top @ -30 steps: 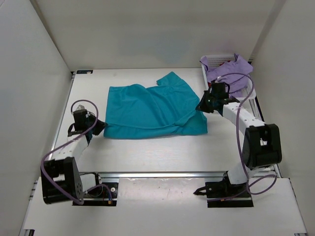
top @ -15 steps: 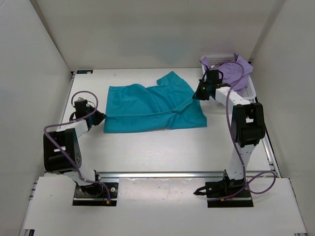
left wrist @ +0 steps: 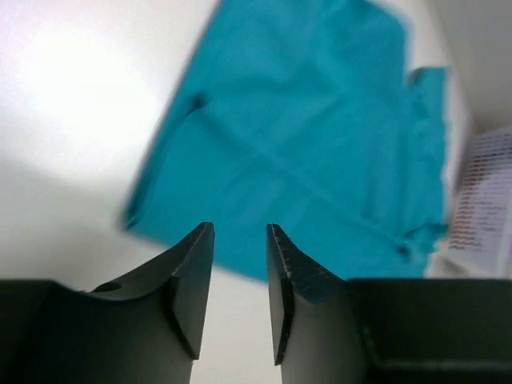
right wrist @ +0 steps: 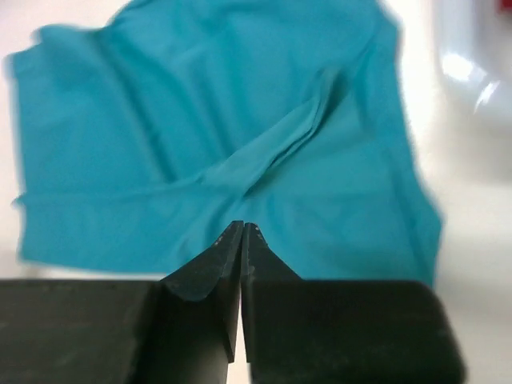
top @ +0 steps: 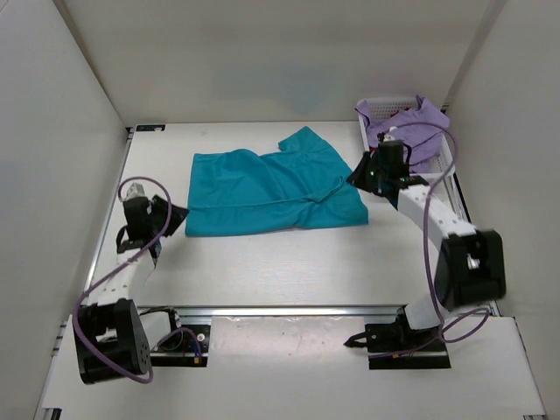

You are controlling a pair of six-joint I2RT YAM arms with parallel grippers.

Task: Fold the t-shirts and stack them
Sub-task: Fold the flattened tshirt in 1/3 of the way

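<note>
I am opening my left gripper [left wrist: 240, 230] partway, now empty, and keeping my right gripper [right wrist: 242, 227] shut on nothing, leaving the teal t-shirt [top: 267, 192] partly folded left of the basket [top: 385, 107], its near side folded over.

The left arm [top: 131, 262] rises from its near-left base and leans toward the far side, its wrist bent so the left hand [top: 173, 218] points right, low over the worktop. Its two fingers [left wrist: 196, 276] stand apart with a clear gap and nothing between them. The right arm [top: 437, 219] stretches far and leftward from its elbow; the right hand [top: 358, 180] points left, fingertips pressed together
</note>
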